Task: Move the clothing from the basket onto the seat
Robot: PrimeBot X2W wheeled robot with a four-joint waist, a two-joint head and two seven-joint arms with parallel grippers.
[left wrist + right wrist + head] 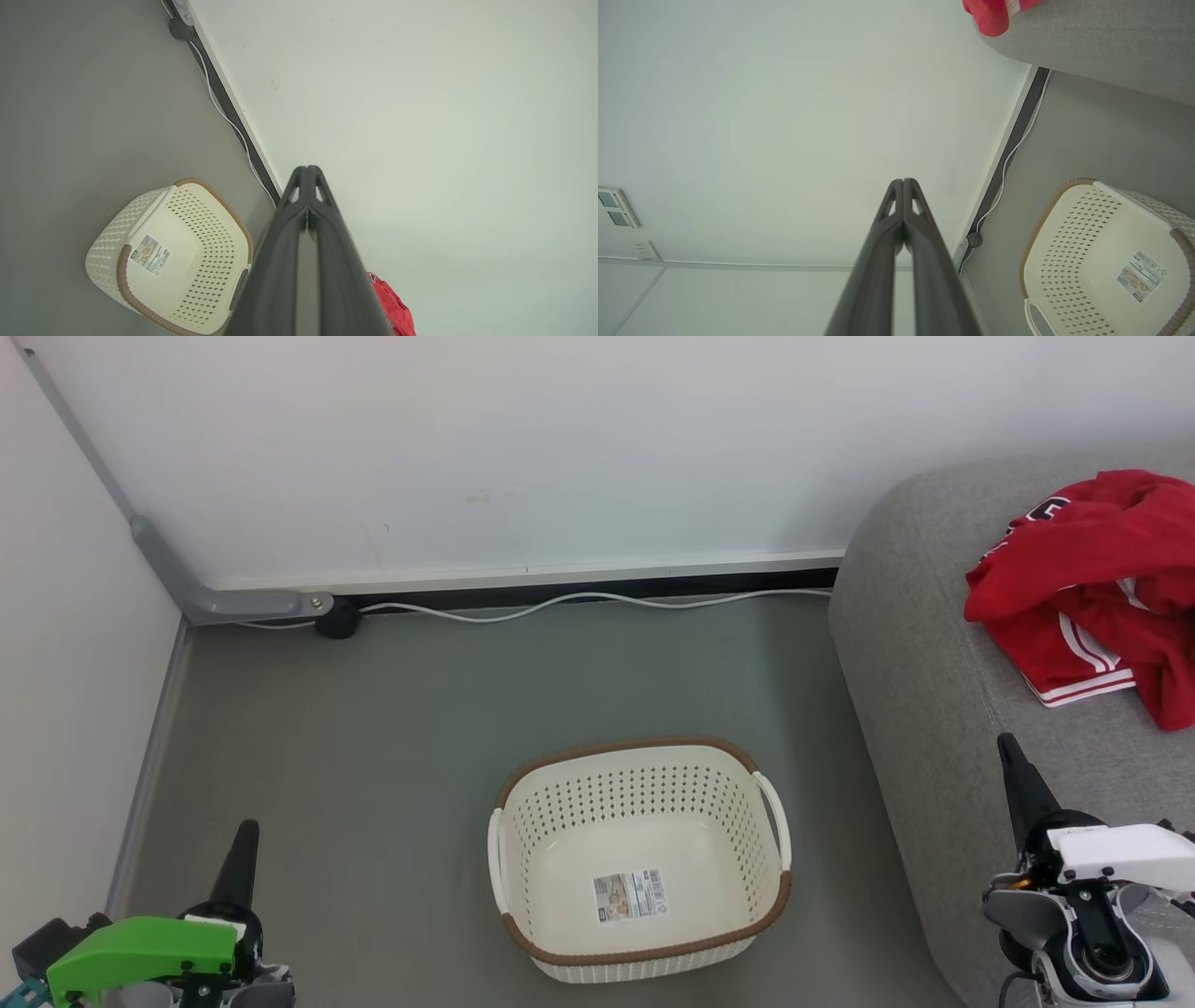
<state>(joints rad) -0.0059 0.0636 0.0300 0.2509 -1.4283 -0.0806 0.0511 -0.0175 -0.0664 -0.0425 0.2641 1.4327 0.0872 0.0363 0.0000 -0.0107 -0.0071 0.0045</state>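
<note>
1. Head view: the left gripper (pixel 246 835) is seen with its fingers pressed together on nothing, and the right gripper (pixel 1012 761) likewise. The basket (pixel 644 747) is found on the floor ahead of and between the two sets of fingertips, its long axis running crosswise. Only a label (pixel 631 894) is seen inside it. The clothing (pixel 1088 569) is heaped on the seat (pixel 920 644), ahead and slightly right of the right fingertips and well apart from the left ones. The right arm is judged the nearer.
2. Left wrist view: the left gripper (pixel 307 171) is shown closed and empty. The basket (pixel 187 219) lies left of the fingers, and a corner of clothing (pixel 395 305) shows just right of them.
3. Right wrist view: the right gripper (pixel 903 183) is closed on nothing. The basket (pixel 1069 233) is placed to the lower right of the fingers, and the clothing (pixel 990 16) at the upper right, on the seat (pixel 1101 51).
4. Count: one basket, empty; one seat; one red heap, in which two garments appear to be distinguished; two grippers. No piece is judged left to move.
</note>
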